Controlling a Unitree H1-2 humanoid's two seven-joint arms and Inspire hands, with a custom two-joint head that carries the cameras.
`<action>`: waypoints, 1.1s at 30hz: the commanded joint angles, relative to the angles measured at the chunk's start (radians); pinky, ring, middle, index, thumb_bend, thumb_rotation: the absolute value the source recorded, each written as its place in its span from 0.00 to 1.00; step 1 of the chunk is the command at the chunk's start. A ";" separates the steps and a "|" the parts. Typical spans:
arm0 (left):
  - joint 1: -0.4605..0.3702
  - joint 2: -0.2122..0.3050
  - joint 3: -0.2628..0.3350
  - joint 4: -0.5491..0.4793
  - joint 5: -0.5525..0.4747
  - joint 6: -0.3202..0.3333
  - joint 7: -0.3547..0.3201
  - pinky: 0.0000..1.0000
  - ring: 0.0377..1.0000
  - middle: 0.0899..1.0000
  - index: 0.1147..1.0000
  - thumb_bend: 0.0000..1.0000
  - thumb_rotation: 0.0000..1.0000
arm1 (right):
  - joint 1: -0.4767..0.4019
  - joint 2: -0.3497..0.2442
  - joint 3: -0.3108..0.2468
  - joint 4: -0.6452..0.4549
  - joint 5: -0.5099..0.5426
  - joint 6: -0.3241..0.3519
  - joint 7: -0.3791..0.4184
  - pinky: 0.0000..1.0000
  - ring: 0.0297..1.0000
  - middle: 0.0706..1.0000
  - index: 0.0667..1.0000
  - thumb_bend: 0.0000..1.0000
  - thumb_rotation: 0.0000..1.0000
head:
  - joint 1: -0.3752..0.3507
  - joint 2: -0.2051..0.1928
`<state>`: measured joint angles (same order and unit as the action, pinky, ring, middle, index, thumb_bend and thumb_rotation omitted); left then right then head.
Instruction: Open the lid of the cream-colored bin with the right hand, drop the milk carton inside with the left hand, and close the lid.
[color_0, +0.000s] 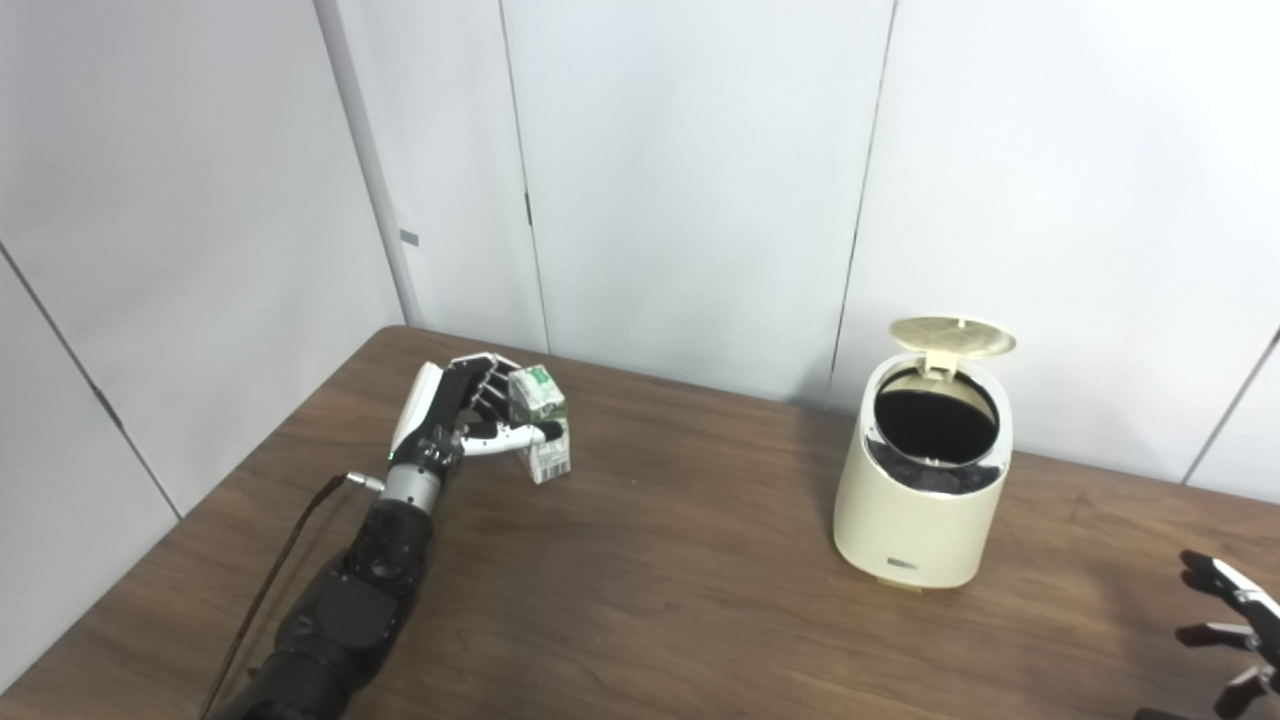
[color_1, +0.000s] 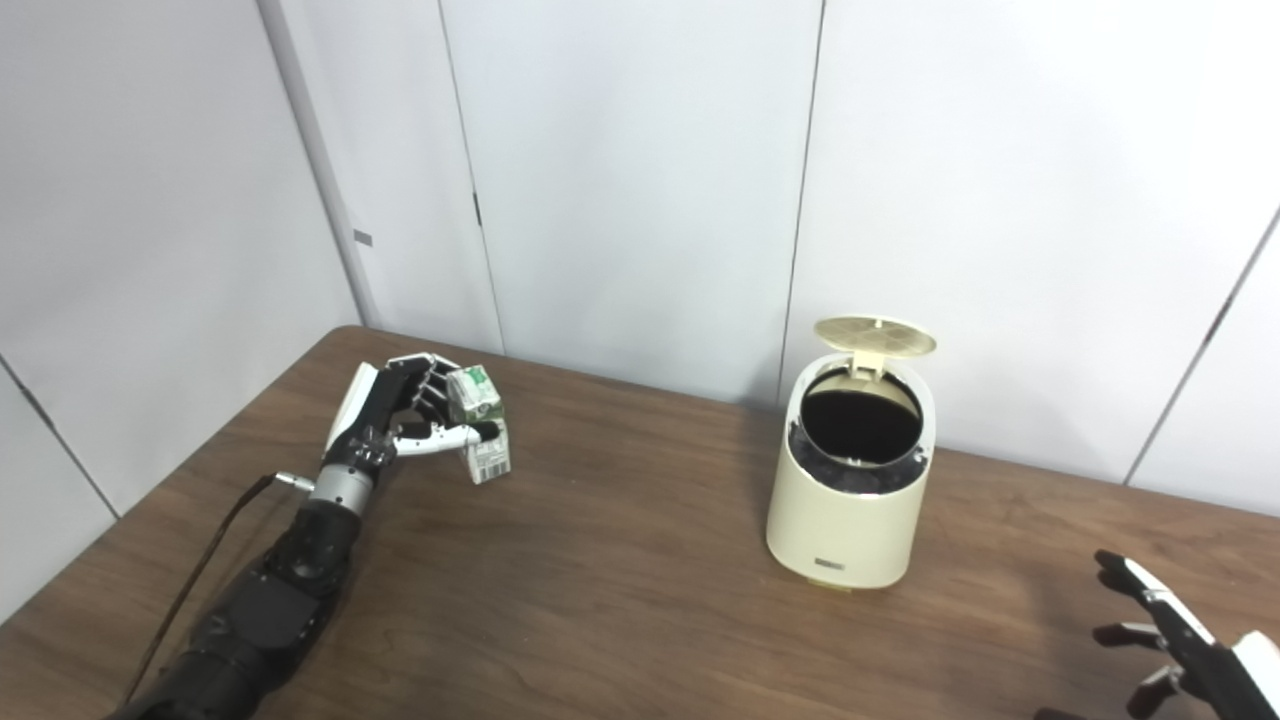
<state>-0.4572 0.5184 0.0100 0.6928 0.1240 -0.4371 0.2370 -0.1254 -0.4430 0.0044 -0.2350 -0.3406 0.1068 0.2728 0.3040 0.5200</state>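
Your left hand (color_0: 455, 415) has its fingers (color_0: 487, 385) and thumb wrapped around the milk carton (color_0: 540, 423), gripping it tilted at the far left of the table (color_0: 650, 580); whether its base touches the wood, you can't tell. Well apart to the right stands the cream bin (color_0: 925, 490), upright, its lid (color_0: 952, 336) flipped up at the back and the dark inside showing. Your right hand (color_1: 1170, 640) sits low at the right edge near the bin, fingers spread and holding nothing, partly cut off.
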 joint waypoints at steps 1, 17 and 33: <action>-0.034 0.034 0.009 -0.091 -0.008 -0.033 0.004 0.40 0.40 0.46 0.45 0.50 0.00 | -0.040 -0.003 -0.006 -0.010 0.003 -0.002 -0.019 0.44 0.76 0.90 0.94 0.86 0.50 | 0.001 0.001; -0.021 0.005 -0.026 -0.391 0.018 -0.032 -0.061 0.41 0.41 0.45 0.46 0.50 0.00 | -0.055 0.012 0.022 -0.053 0.001 0.074 0.005 0.63 0.79 0.93 0.95 0.76 0.23 | -0.090 -0.001; -0.100 -0.109 -0.047 -0.528 -0.027 -0.033 -0.191 0.41 0.42 0.45 0.45 0.50 0.00 | -0.081 0.019 0.062 -0.064 -0.024 0.089 -0.001 0.60 0.77 0.92 0.93 0.75 0.09 | -0.166 -0.008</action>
<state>-0.4927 0.4010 -0.0521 0.2026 0.1148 -0.4398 0.0378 -0.1676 -0.4198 0.0711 -0.2680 -0.3541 0.2017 0.2839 0.1381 0.5108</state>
